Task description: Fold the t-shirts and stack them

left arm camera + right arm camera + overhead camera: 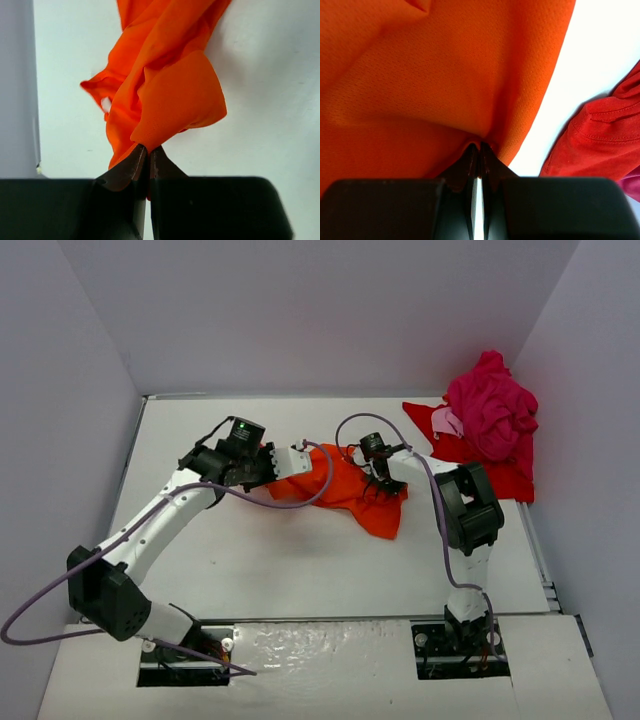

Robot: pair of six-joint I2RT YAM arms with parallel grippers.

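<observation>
An orange-red t-shirt [350, 492] lies bunched in the middle of the table between the two arms. My left gripper [272, 462] is shut on its left edge; in the left wrist view the cloth [170, 90] hangs crumpled from the pinched tips [149, 149]. My right gripper [385, 483] is shut on the same shirt's right part, and orange cloth [430, 75] fills the right wrist view above its tips [480, 146]. A red t-shirt [500, 472] lies flat at the back right with a magenta-pink one [492, 405] heaped on it.
White walls close the table [300, 570] in on the left, back and right. The red shirt's edge [600, 135] shows right of the right gripper. Purple cables [300, 495] loop from both wrists over the orange shirt.
</observation>
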